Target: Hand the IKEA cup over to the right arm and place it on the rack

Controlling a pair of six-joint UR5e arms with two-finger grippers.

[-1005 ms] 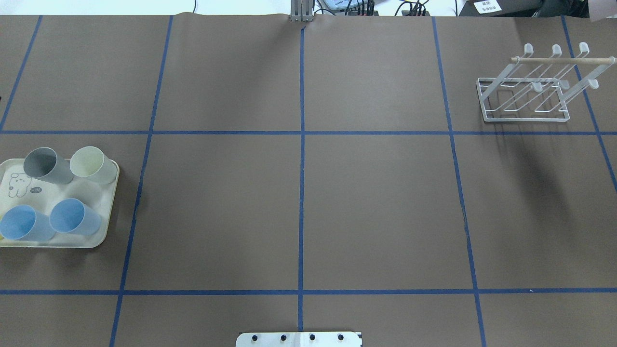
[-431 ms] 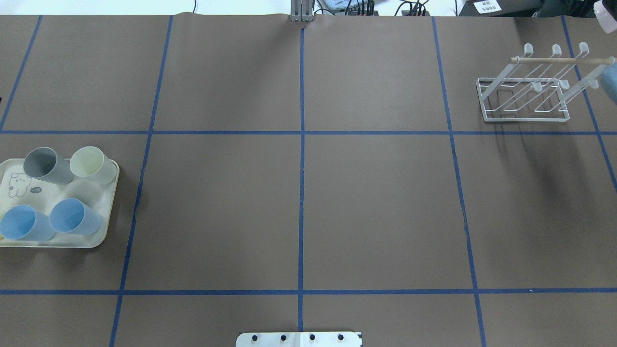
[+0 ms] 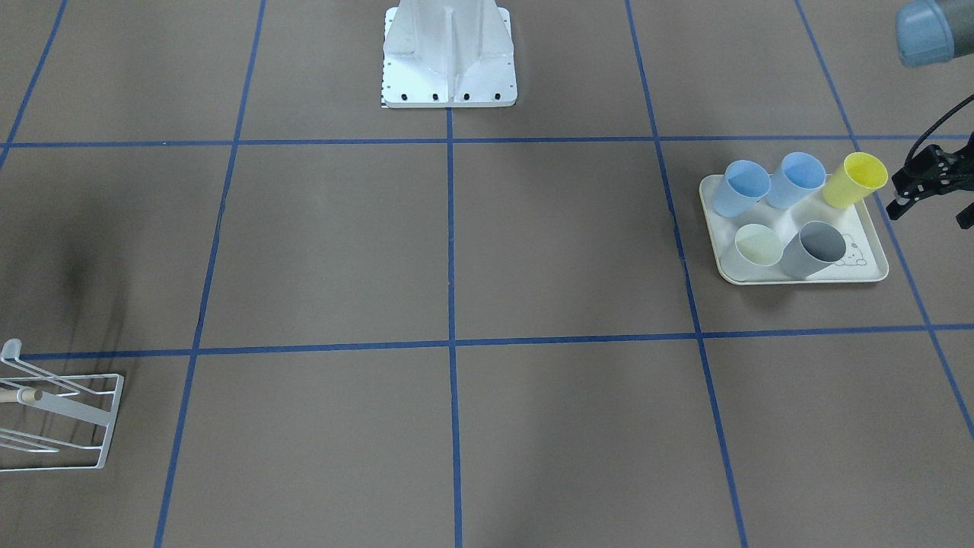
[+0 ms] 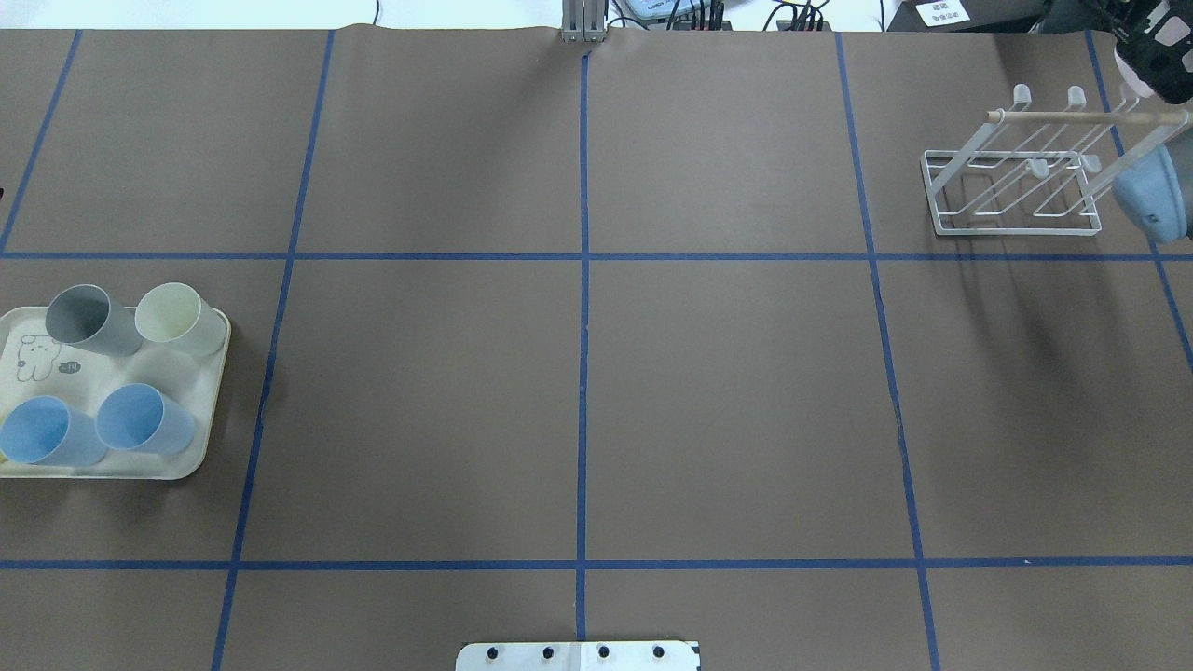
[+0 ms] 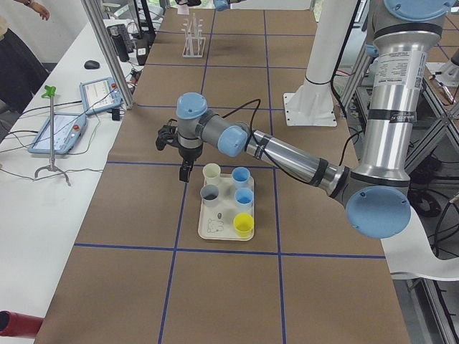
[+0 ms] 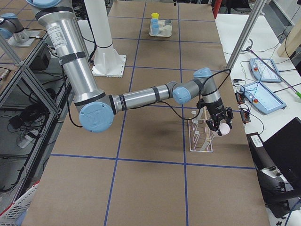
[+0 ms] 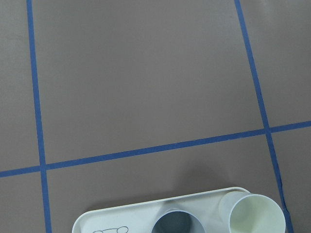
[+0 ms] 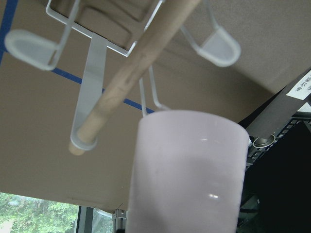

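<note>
Item: IKEA cup (image 8: pixel 187 170), pale lilac-pink, plain wall.
Location: off the table, carried in the right gripper (image 6: pixel 220 125) beside the end of the rack (image 4: pixel 1016 230) that lies farthest to the robot's right. It sits on no prong yet.
Right fingers: clamped on the cup. The fingers themselves barely show, so the hold is read from the cup hanging at the gripper's tip in the right side view.
Cup axis: runs up across the right wrist camera's view. Which end is the mouth cannot be told.
Rack parts: a wooden dowel (image 8: pixel 131 77) crosses on a diagonal, and a capped prong (image 8: pixel 221 46) stands above the cup's far end.
Key relation: the dowel's end lies left of and slightly below the cup's far end, with the prong above it. All are near one another, and no contact is visible.
Next move (judged): the cup's open end must be lined up with a prong and slid over it. The dowel is close enough to be knocked.
Left gripper (image 3: pixel 930 207): just beside the tray (image 3: pixel 867 243), near the grey and cream cups. Its fingers appear spread with nothing between them.
Nearer arm: the right arm (image 6: pixel 141 96) is at the rack, and the left is well apart at the table's other end.
Stage (judged): handover done, placing in hand.
</note>
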